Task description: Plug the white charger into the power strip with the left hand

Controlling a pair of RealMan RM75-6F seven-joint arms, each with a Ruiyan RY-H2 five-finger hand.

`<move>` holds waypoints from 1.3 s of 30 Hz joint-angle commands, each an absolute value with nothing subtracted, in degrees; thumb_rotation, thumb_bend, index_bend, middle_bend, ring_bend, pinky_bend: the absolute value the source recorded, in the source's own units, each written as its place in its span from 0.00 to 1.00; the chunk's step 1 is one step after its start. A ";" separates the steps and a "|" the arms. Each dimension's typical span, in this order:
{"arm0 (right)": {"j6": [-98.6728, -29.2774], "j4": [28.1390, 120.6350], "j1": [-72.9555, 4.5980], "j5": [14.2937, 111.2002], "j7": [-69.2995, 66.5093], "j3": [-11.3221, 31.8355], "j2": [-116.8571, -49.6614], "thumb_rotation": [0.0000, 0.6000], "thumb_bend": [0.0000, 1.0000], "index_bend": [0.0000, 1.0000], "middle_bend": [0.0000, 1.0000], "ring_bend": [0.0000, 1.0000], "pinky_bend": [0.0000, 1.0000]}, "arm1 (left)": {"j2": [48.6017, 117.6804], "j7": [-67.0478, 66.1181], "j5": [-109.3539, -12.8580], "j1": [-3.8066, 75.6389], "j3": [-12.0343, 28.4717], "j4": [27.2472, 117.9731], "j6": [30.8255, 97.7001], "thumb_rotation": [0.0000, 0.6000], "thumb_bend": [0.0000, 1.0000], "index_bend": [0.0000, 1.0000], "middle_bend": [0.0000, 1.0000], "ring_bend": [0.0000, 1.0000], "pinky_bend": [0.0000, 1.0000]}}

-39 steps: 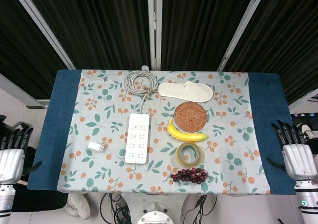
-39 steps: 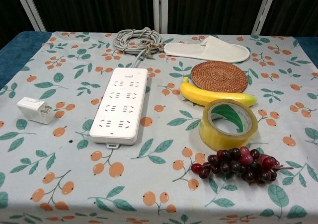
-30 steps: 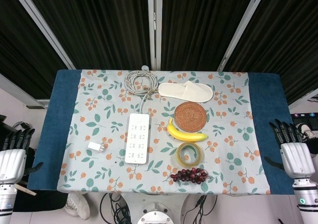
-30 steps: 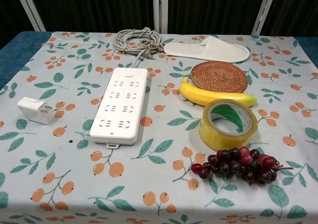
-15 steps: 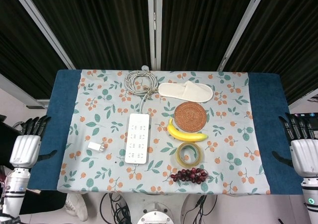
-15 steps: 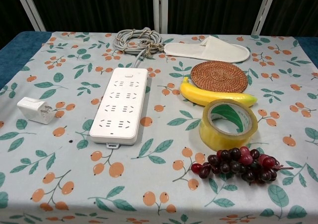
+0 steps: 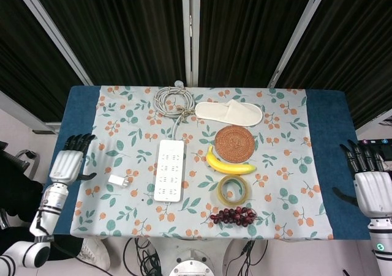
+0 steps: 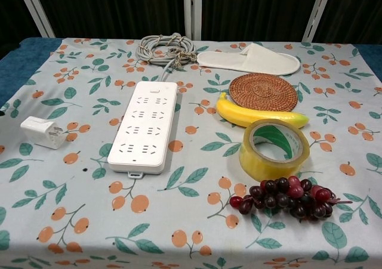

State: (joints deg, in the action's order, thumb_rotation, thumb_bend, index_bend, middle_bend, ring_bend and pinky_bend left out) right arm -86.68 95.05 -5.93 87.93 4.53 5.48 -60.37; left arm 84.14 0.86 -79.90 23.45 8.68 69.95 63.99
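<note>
The white charger (image 7: 117, 180) (image 8: 40, 132) lies on the floral cloth, prongs pointing right, left of the white power strip (image 7: 169, 170) (image 8: 146, 126). The strip lies lengthwise, its grey cord coiled (image 7: 174, 100) (image 8: 167, 47) at the far edge. My left hand (image 7: 67, 163) hovers open over the table's left edge, fingers spread and pointing away, a short way left of the charger. My right hand (image 7: 369, 187) is open beside the table's right edge, holding nothing. Neither hand shows in the chest view.
Right of the strip lie a white slipper (image 7: 229, 112) (image 8: 249, 59), a woven coaster (image 7: 234, 143) (image 8: 263, 91), a banana (image 7: 229, 164) (image 8: 258, 116), a tape roll (image 7: 233, 190) (image 8: 273, 148) and dark grapes (image 7: 233, 215) (image 8: 290, 198). Blue cloth (image 7: 71, 141) borders both sides.
My left hand has come down from beside the table and moved right and forward, now over the left edge near the charger. The right hand has shifted slightly. Objects have not moved.
</note>
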 commanded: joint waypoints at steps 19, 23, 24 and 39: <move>-86.75 94.70 -5.45 87.31 3.98 5.16 -60.36 1.00 0.03 0.00 0.00 0.00 0.00 | 86.60 1.77 -79.40 24.38 5.72 70.25 63.07 1.00 0.09 0.03 0.03 0.00 0.00; -87.07 94.46 -5.27 87.53 3.65 5.07 -60.41 1.00 0.03 0.00 0.00 0.00 0.00 | 86.85 1.32 -80.22 24.33 5.13 71.28 63.90 1.00 0.09 0.03 0.03 0.00 0.00; -87.11 94.40 -5.23 87.53 3.58 5.05 -60.41 1.00 0.03 0.00 0.00 0.00 0.00 | 86.90 1.22 -80.35 24.34 5.03 71.48 64.04 1.00 0.09 0.03 0.03 0.00 0.00; -87.46 92.97 -4.79 87.50 1.70 4.89 -60.63 1.00 0.03 0.00 0.00 0.00 0.00 | 87.02 -1.25 -79.72 24.40 4.85 73.51 64.87 1.00 0.09 0.03 0.03 0.00 0.00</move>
State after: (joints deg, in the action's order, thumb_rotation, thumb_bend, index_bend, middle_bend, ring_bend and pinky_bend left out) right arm -87.50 93.04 -4.78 87.51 1.77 4.89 -60.59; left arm 86.99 -1.05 -80.07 24.43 4.64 73.64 64.92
